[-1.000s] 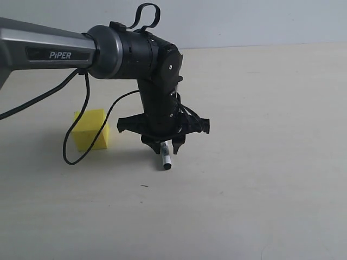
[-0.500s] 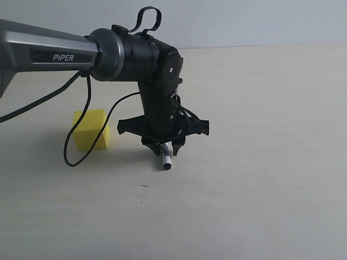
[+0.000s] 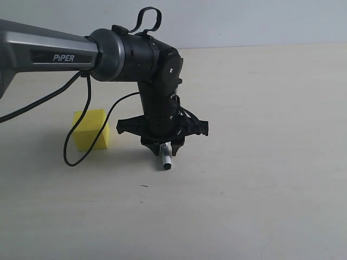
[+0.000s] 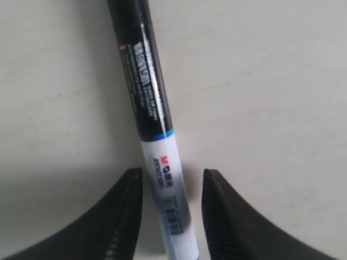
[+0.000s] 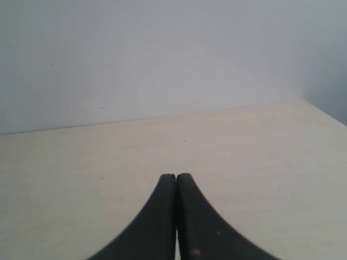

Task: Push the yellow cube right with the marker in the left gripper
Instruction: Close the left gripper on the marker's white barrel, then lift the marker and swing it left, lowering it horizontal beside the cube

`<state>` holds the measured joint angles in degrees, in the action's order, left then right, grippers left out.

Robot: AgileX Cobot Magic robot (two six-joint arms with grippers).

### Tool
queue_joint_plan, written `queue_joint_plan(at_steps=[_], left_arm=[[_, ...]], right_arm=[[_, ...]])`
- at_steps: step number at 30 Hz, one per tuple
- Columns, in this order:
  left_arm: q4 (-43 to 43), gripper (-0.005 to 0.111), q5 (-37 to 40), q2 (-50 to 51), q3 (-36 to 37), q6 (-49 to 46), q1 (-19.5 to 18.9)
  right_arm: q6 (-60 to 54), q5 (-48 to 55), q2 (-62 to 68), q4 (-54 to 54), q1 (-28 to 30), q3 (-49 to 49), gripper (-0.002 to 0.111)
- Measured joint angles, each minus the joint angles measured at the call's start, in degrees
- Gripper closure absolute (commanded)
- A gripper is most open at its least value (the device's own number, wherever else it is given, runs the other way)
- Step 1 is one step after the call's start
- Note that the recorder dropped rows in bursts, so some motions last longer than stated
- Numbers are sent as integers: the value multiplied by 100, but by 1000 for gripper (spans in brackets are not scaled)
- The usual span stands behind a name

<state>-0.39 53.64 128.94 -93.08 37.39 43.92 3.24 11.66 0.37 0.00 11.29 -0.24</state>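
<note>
The yellow cube (image 3: 91, 129) sits on the pale table to the left of my left gripper (image 3: 164, 147), with a clear gap between them. That gripper points down, part open around the marker (image 3: 165, 158), whose black end sticks out below the fingers close to the table. In the left wrist view the marker (image 4: 154, 124) runs out from between the jaws of the left gripper (image 4: 172, 181), white barrel then black cap. The cube is out of that view. The right gripper (image 5: 176, 177) is shut on nothing and does not show in the exterior view.
A black cable (image 3: 69, 146) loops down from the left arm (image 3: 59, 51) and hangs in front of the cube's right side. The beige table (image 3: 260, 162) meets a plain wall (image 5: 162, 54) at the back.
The left arm shifted very slightly right and down a second ago and has held still since. Cube and marker keep their places.
</note>
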Motion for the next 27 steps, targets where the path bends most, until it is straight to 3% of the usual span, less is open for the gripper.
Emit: queue_joint_plan(at_steps=[9,11,17,27], left_arm=[[39,70,27,0,0,-10,0],[39,74,27,0,0,-10,0],[39,106,41,0,0,-21,0],[39,107,273,-99,0,-808,0]], right_arm=[[0,0,0,0,0,0,108],[0,0,0,0,0,0,108],[0,0,0,0,0,0,108],[0,0,0,0,0,0,108]])
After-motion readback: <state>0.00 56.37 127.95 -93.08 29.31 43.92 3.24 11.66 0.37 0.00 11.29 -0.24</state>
